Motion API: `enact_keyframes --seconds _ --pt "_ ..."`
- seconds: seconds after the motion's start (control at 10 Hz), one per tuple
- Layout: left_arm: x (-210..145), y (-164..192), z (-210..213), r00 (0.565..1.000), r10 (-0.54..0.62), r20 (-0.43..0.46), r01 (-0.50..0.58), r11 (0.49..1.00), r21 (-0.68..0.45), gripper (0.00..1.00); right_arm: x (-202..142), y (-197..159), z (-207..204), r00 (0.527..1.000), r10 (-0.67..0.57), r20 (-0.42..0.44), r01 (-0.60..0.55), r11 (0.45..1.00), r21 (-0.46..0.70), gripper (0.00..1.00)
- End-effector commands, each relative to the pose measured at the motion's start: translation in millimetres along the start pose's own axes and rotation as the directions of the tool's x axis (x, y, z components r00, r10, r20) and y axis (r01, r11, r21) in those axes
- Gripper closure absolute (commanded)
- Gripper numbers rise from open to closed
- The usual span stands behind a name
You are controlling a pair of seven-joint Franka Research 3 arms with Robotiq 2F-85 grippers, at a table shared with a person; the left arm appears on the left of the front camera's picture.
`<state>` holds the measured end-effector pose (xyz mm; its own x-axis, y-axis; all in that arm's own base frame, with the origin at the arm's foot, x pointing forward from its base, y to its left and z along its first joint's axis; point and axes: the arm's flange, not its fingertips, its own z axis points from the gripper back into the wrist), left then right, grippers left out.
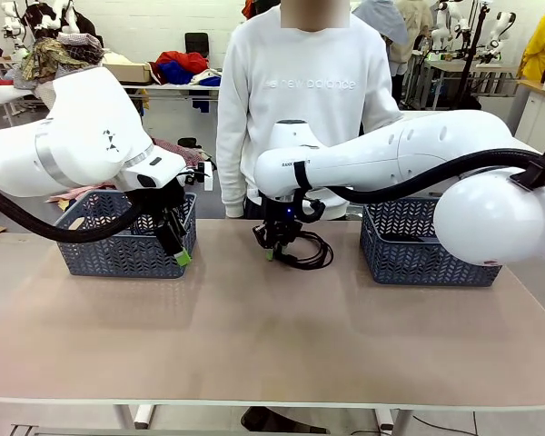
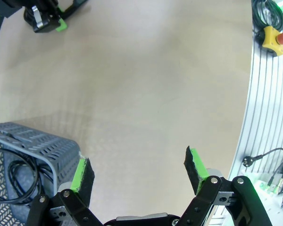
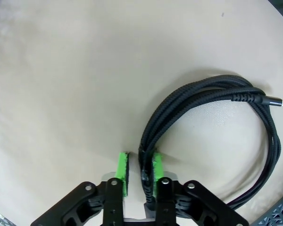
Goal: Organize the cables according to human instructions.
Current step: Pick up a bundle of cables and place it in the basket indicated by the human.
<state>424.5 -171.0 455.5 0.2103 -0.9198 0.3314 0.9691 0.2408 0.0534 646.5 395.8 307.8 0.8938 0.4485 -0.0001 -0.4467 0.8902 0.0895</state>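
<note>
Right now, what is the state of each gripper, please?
Left gripper: open, holding nothing.
Right gripper: closing on the coiled cable lying on the table.

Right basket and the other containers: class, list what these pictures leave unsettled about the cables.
- Right basket, front view: the right arm crosses it, so its contents are hidden.
- Left basket, left wrist view: the frame edge cuts off the cable inside, so no count.
- Coiled cable in the right gripper, right wrist view: its lower loop runs past the frame edge.
</note>
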Motion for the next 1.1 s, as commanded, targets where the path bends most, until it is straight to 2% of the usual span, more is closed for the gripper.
enact_keyframes --seconds 0.0,0.3,0.4,0.5,0.7,0.8,1.0 --pt "-1.6 -0.4 1.9 1.0 0.004 -0.006 -0.004 1.0 0.0 0.0 8.6 3.0 -0.2 0.999 -0.038 -0.014 0.038 0.999 0.016 1.0" --pt "-1.6 -0.4 1.9 1.0 0.004 -0.006 -0.004 1.0 0.0 0.0 6.3 1.0 6.7 0.998 -0.059 -0.004 0.059 0.998 0.003 1.0" --pt "-1.6 -0.4 1.9 1.0 0.004 -0.006 -0.004 1.0 0.0 0.0 1.1 2.4 15.8 0.998 -0.054 0.02 0.054 0.998 -0.016 1.0" --pt "-1.6 -0.4 1.9 1.0 0.004 -0.006 -0.004 1.0 0.0 0.0 -6.3 3.5 28.0 1.0 -0.015 0.003 0.015 0.999 -0.036 1.0" --pt "-1.6 -0.4 1.9 1.0 0.004 -0.006 -0.004 1.0 0.0 0.0 -24.4 3.6 54.0 0.984 0.176 -0.03 -0.177 0.983 -0.045 1.0" --pt "-1.6 -0.4 1.9 1.0 0.004 -0.006 -0.004 1.0 0.0 0.0 -33.8 1.6 68.4 0.955 0.29 -0.054 -0.293 0.955 -0.048 1.0" --pt "-1.6 -0.4 1.9 1.0 0.004 -0.006 -0.004 1.0 0.0 0.0 -50.6 -5.1 94.6 0.846 0.518 -0.126 -0.521 0.853 0.006 1.0"
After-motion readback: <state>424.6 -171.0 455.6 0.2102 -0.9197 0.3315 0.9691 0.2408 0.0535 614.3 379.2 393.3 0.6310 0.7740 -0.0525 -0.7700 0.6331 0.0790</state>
